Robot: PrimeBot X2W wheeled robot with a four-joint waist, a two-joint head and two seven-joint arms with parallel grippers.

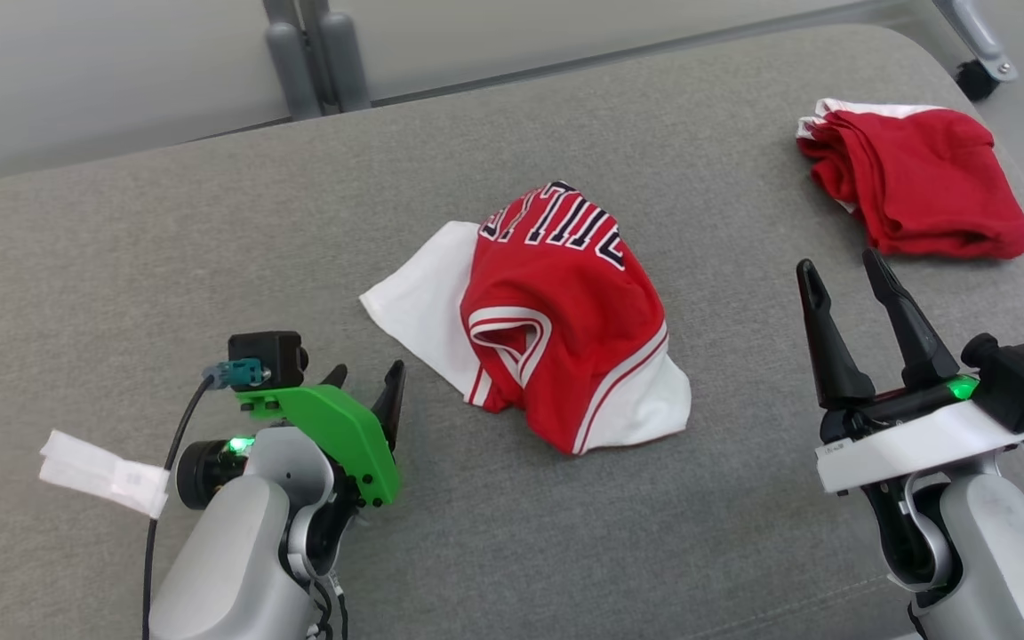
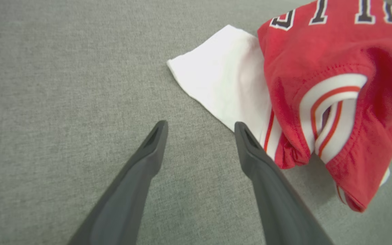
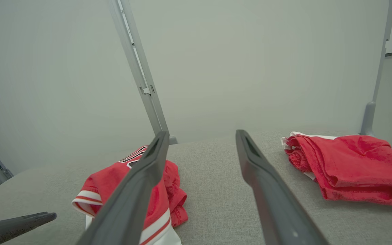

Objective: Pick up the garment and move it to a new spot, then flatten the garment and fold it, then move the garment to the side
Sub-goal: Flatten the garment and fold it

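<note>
Red-and-white jersey (image 1: 556, 329) lies crumpled on grey worktop (image 1: 210, 222). Long axis runs far-to-near, dark-lettered end pointing away. Both spread apart and empty: left gripper (image 1: 368, 370), right gripper (image 1: 839, 263).

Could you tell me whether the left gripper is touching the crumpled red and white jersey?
Apart. In the head view, a strip of gray cushion shows between the left gripper and the white edge of the jersey.
</note>
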